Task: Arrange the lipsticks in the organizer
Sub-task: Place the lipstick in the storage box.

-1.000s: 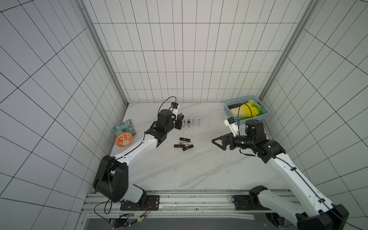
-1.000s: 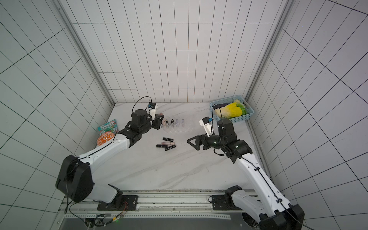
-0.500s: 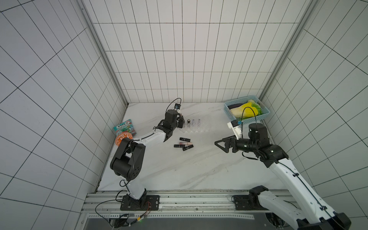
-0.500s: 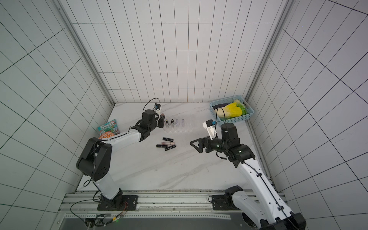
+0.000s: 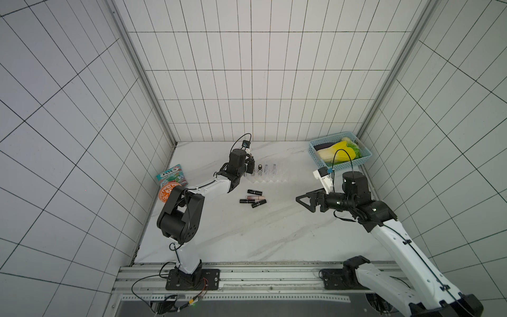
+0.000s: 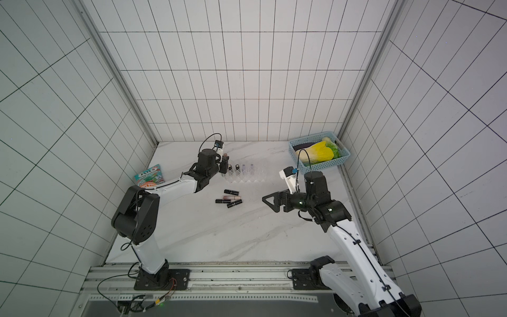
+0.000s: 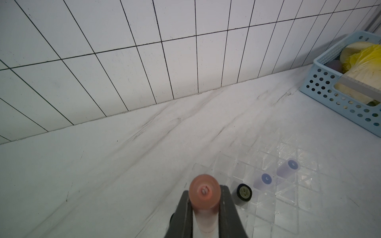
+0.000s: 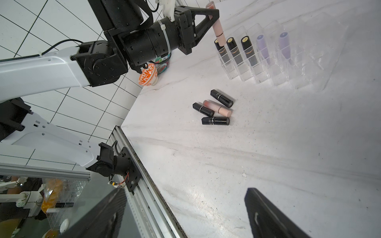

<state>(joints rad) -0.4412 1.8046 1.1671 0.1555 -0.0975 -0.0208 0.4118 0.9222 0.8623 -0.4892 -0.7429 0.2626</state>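
My left gripper (image 5: 250,167) is shut on a pale pink lipstick (image 7: 205,191), held upright over the left end of the clear organizer (image 8: 309,51). In the right wrist view the pink lipstick (image 8: 219,33) hangs just above the slot row. Three black lipsticks (image 8: 234,51) and two lavender lipsticks (image 8: 263,48) stand in the organizer (image 5: 270,177). Three black lipsticks and a pink lipstick (image 8: 217,108) lie loose on the marble in front of it, seen as a loose cluster (image 5: 252,198) in a top view. My right gripper (image 5: 301,202) hangs open and empty to their right.
A light-blue perforated basket (image 5: 343,166) with yellow-green vegetables sits at the back right corner. A snack packet (image 5: 171,175) and an orange patterned bowl (image 5: 166,192) lie by the left wall. Tiled walls enclose the marble table on three sides.
My left gripper has carried the pink lipstick a little right, closer to the organizer, and that arm's elbow has moved forward and lower. My right arm has drawn back slightly.
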